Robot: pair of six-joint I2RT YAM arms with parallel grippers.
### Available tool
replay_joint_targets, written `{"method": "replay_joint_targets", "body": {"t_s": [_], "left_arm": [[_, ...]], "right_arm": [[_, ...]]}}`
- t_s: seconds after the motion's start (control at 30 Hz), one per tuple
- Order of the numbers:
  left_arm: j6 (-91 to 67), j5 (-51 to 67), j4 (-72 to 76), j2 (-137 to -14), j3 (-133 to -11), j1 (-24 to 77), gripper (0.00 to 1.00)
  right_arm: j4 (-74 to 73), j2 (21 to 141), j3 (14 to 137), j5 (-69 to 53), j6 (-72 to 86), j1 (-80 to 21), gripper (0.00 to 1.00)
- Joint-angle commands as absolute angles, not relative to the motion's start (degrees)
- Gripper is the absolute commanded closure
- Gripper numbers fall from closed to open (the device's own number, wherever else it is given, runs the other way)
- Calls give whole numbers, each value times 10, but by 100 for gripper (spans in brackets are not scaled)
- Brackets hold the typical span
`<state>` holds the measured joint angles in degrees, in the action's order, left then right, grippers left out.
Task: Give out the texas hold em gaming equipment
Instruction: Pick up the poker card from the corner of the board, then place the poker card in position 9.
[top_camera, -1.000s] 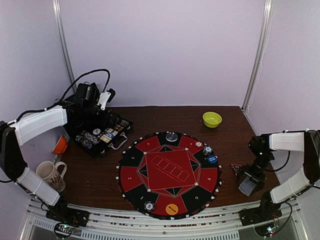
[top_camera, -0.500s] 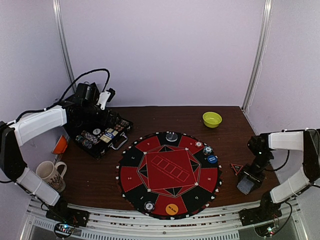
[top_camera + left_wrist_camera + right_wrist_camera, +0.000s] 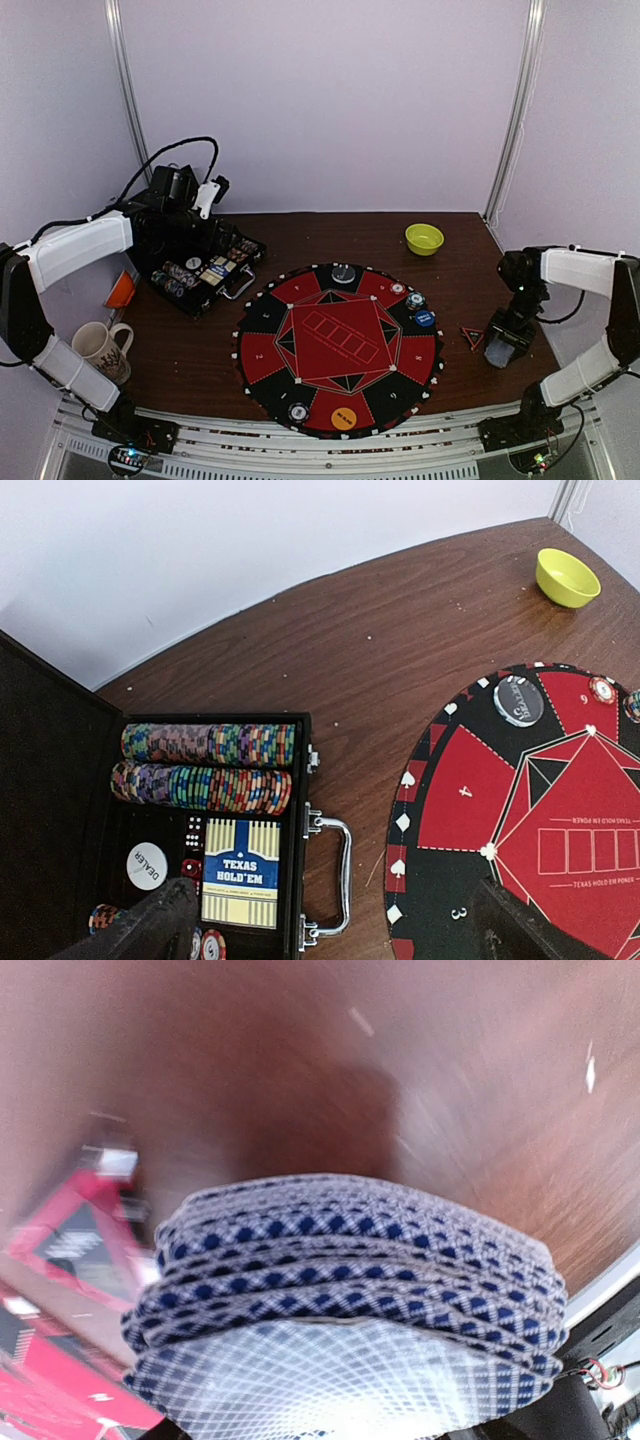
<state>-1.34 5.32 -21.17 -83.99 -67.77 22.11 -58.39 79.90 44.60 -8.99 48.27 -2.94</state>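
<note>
Grey-blue playing cards (image 3: 350, 1290), a diamond-patterned stack bowed into an arch, sit clamped in the right gripper (image 3: 498, 352) just right of the mat (image 3: 262, 355). The stack's long axis lies across the wrist view. The right arm folds steeply down. The left gripper (image 3: 335, 925) gapes above the chip case (image 3: 60, 810).
</note>
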Motion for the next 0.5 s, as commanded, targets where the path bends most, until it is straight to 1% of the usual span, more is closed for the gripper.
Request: {"method": "replay_joint_targets", "body": {"t_s": [0.0,0.17,0.23,0.33,0.47], "left_arm": [[-5,57,-203,-824,-691,214,2],[-6,57,-203,-824,-691,213,2],[-7,57,-203,-826,-691,213,2],[-7,58,-204,-827,-691,211,2],[-9,62,-204,-828,-691,211,2]], "right_arm": [[-636,798,516,-24,454,-37,56],[-672,812,573,-26,432,-63,56],[-688,820,607,-18,424,-94,56],[-713,840,675,1,420,-150,56],[-712,881,755,-1,410,-265,56]]}}
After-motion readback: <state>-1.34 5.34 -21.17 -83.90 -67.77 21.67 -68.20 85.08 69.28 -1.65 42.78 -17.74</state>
